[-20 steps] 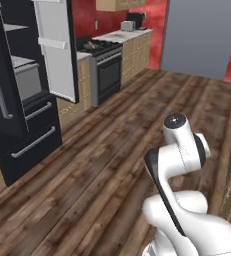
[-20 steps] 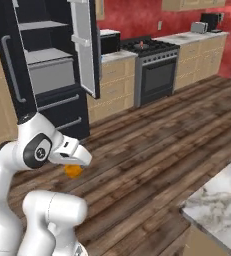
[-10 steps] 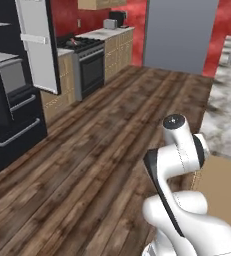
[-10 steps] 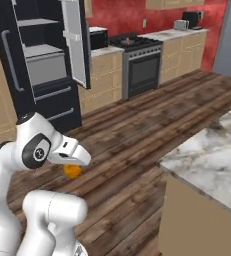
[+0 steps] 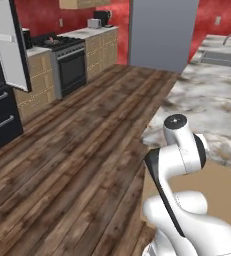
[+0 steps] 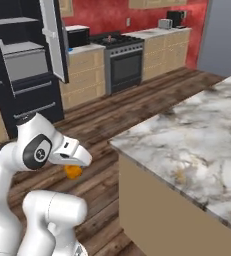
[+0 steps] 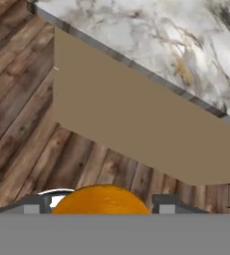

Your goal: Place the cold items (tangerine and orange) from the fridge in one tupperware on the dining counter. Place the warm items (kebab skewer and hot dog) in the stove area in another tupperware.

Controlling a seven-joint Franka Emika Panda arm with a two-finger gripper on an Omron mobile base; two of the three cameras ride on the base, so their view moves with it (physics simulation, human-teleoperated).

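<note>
- Marble tabletop [image 6: 197, 145] of the dining counter spreads ahead and to the robot's right, its tan side panel [image 7: 136, 129] facing the arm; in the hand view the slab sits beyond the fruit, well apart from it and lower than where the fruit hangs.
- Fridge [image 6: 22, 75] stands open, far back on the left across the wooden floor [image 5: 72, 165], with the stove [image 6: 124, 62] beside it.
- Hand [image 7: 101, 204] is tucked low against the robot's body, its two fingertips [image 7: 166, 205] spread and clamped on either side of the round fruit.
- Orange fruit [image 7: 100, 199] sits between those tips; the right base view shows it as an orange ball [image 6: 73, 171] under the wrist, over the floor. Whether it is the orange or the tangerine I cannot tell.
- No tupperware can be made out on the part of the tabletop in view.
- Judgement: the fruit must travel forward-right to clear the slab's edge before any lowering.
</note>
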